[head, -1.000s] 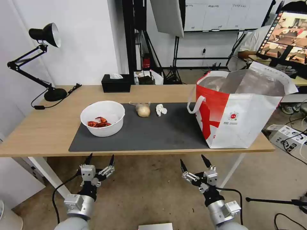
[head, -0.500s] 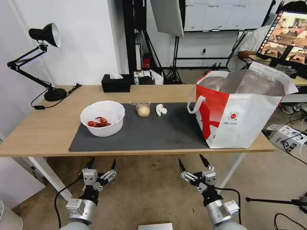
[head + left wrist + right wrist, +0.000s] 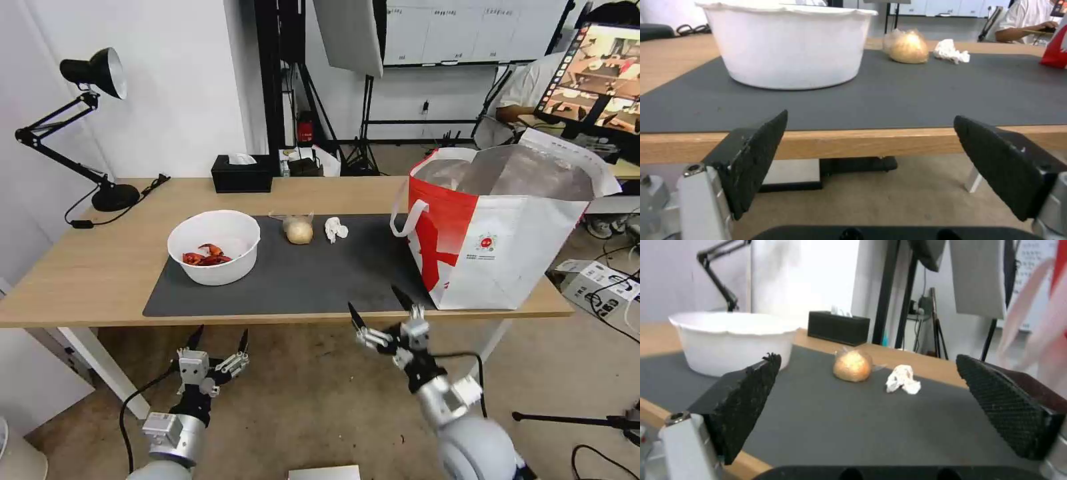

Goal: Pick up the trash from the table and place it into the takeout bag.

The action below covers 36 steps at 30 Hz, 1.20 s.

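The right gripper [image 3: 379, 313] hung just at the near edge of the mat [image 3: 320, 287], jaws spread wide and holding nothing, tips pointing across the mat toward the small scraps. My read was that it sat wide like that to take something soft and lumpy from above or the side. Its pads [image 3: 749, 403] were black and knobbly, a rubbery grip face on pale metal fingers.

The left gripper [image 3: 217, 348] waited below the table [image 3: 100, 267] edge, under the mat's near left corner, parted just as wide and empty, its pads [image 3: 758, 156] smoother and scuffed.

On the mat itself, dark grey, flat and matte, the trash lay spread out. The bowl [image 3: 213, 256] stood at the mat's left end, white, round, thin-walled with a wavy rim, red shells glossy in its bottom. Toward the mat's far edge sat the wrapped ball [image 3: 299, 231], beige and shiny under crinkled film with twisted ends. Just beside it, apart from it, lay the tissue [image 3: 335, 229], white and crumpled, light enough to shift under a careless pinch, I reckoned.

The takeout bag [image 3: 497, 257] stood on the mat's right end, boxy, stiff-sided, red and white, mouth gaping to show silver foil, a white loop handle drooping toward the mat. Open and upright, it looked ready for dropping things in.
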Tool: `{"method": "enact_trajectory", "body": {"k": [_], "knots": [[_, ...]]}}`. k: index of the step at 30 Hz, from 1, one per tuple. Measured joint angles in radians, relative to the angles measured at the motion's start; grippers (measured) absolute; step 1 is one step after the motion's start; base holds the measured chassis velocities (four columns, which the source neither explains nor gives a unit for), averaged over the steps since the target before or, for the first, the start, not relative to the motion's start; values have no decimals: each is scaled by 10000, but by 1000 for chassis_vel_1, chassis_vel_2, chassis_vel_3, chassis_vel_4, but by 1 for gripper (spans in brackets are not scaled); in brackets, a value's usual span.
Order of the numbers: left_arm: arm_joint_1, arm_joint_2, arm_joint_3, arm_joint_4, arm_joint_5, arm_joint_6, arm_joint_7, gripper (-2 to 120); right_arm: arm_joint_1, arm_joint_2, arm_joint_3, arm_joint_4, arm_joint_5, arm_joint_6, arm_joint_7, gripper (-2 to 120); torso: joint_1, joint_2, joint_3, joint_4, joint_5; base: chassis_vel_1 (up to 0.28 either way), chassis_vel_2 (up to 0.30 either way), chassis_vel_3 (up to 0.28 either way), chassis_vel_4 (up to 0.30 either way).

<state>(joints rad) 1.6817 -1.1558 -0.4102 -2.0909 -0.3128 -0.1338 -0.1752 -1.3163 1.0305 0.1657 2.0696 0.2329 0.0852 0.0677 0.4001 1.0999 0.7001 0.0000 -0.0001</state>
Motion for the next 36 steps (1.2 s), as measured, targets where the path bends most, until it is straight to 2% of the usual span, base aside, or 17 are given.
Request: {"method": "enact_trajectory", "body": {"k": [3, 10, 15, 19, 27, 36], "knots": [[91, -83, -47, -186, 29, 88, -1, 100, 974, -365, -459, -210, -14, -586, 202, 100, 0, 0, 0, 1, 2, 0, 0, 0, 0], [122, -75, -82, -247, 70, 105, -4, 100, 2249, -536, -1009, -706, 178, -1189, 597, 100, 0, 0, 0, 0, 2, 0, 0, 0, 0], [65, -118, 7, -239, 88, 125, -4, 100, 3263, -412, -1682, -938, 1255, -2450, 1665, 100, 0, 0, 1, 0, -1, 0, 0, 0, 0], [21, -142, 93, -217, 114, 155, -5, 100, 3688, -142, -1922, -1110, 1832, -3060, 2438, 100, 1, 0, 0, 1, 0, 0, 0, 0, 0], [19, -141, 153, -212, 225, 186, -5, 100, 4103, 279, -2091, -1354, 3175, -3766, 4042, 100, 0, 0, -1, 0, 0, 0, 0, 0, 0], [90, -101, 138, -300, 245, 189, -4, 100, 4668, 264, -2105, -1576, 4524, -4095, 4599, 100, 0, 0, -1, 0, 1, 0, 0, 0, 0]]}}
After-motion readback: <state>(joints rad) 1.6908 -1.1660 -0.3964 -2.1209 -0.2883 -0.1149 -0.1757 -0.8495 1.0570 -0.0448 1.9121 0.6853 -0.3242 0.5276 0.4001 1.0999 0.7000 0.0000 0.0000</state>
